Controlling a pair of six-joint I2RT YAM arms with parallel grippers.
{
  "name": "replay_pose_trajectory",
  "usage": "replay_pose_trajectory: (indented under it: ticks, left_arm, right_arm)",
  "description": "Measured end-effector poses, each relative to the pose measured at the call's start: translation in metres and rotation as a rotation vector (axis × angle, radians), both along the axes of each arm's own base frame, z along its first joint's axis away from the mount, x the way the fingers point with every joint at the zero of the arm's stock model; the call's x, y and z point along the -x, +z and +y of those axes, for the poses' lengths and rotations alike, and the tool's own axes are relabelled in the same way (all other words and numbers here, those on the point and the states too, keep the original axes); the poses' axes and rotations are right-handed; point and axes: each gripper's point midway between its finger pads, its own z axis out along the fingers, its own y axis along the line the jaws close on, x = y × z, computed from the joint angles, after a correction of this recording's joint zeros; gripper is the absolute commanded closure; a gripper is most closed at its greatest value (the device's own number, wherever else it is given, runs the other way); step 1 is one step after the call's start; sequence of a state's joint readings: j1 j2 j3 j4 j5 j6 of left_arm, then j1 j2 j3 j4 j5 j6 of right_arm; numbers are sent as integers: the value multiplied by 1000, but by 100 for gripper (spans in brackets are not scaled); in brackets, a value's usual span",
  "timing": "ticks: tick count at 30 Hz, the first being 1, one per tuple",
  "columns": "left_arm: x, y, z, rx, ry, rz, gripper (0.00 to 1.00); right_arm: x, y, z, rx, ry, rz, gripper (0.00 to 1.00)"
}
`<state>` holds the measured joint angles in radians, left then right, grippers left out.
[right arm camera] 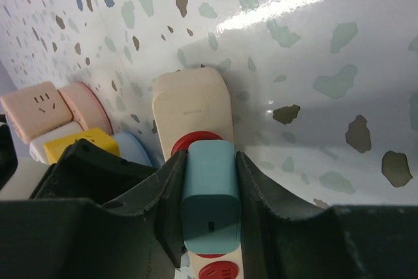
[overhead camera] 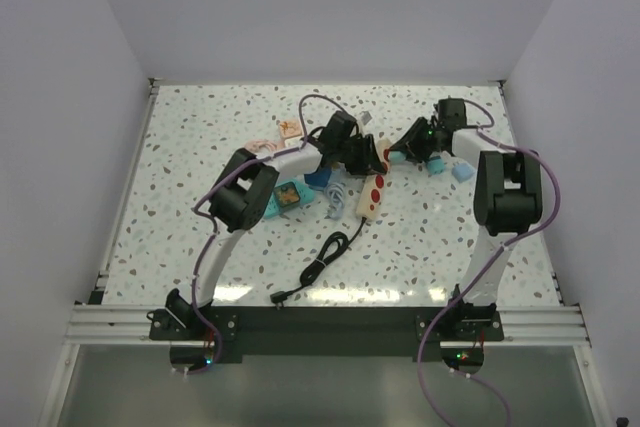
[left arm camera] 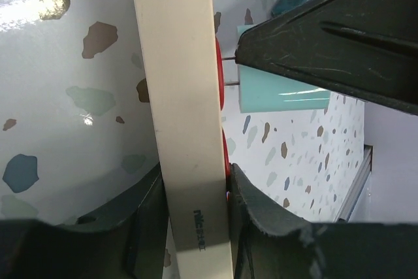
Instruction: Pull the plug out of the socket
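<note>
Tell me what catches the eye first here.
Mid-table, the left gripper clamps the beige strip while the right gripper clamps a teal plug on it. Bare pins show between plug and strip, so the plug is partly out. Coloured cubes sit beside the strip's end.

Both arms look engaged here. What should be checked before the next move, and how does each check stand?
1. Grip of left end effector on socket: ok.
2. Grip of right end effector on plug: ok.
3. Is the plug fully out: not ok, pins span the gap to the socket.
4. Slack in black cord on table: ok.
5. Room behind plug for pulling: ok.
</note>
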<state>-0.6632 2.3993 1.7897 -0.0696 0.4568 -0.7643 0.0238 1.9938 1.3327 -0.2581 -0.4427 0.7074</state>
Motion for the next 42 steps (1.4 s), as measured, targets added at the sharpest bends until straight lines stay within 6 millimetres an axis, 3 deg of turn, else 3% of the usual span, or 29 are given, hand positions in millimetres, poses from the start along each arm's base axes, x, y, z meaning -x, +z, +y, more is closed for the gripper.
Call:
replay_pose_trajectory:
  ticks: [7, 12, 15, 18, 21, 26, 31, 36, 39, 42]
  left_arm:
    - [-2, -2, 3, 9, 16, -13, 100]
    - [-3, -1, 4, 14, 21, -14, 100]
    - [-3, -1, 4, 17, 20, -12, 100]
    - [-2, 0, 4, 22, 18, -7, 100]
    - [-2, 1, 5, 27, 15, -2, 100]
    - [7, 11, 9, 45, -3, 6, 100]
    - [24, 59, 10, 138, -43, -13, 100]
    - [35, 144, 15, 251, -71, -124, 100]
    - [25, 200, 26, 332, -34, -220, 100]
    - [-2, 237, 40, 397, 33, -274, 100]
  right_arm:
    - [6, 24, -31, -47, -67, -5, 100]
    - [5, 36, -89, 4, -212, -11, 100]
    - [7, 28, -121, 52, -309, 18, 73]
    - [4, 22, -138, 86, -365, 47, 45]
    - [-5, 19, -146, 119, -390, 54, 31]
    - [-8, 19, -154, 156, -416, 56, 24]
    - [-2, 25, -155, 162, -417, 62, 22]
    - [9, 58, -151, 165, -409, 12, 21]
    - [12, 79, -149, 163, -401, -33, 21]
    - [15, 92, -146, 161, -386, -62, 21]
